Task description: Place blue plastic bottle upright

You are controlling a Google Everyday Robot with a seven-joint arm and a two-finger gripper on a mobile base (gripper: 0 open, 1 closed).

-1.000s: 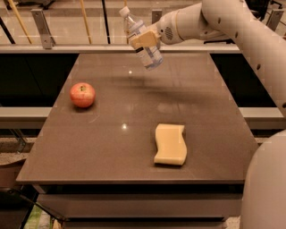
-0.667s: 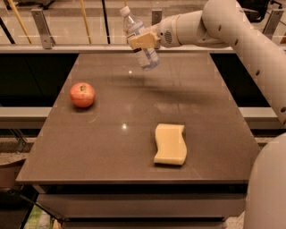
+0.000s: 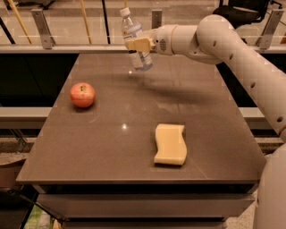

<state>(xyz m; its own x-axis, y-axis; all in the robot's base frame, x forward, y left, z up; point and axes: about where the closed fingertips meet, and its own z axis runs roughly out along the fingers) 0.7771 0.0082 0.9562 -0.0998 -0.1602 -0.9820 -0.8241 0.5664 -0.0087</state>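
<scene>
Gripper (image 3: 139, 44) clenched on blue plastic bottle (image 3: 132, 29), held tilted, cap up, in the air over far end of table (image 3: 201, 112); set-down upright and release not yet done.

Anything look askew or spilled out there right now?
Only the blue plastic bottle: held by the gripper above the table's far end, it tilts, cap leaning left, not upright. The apple and sponge rest flat; nothing spilled.
</scene>
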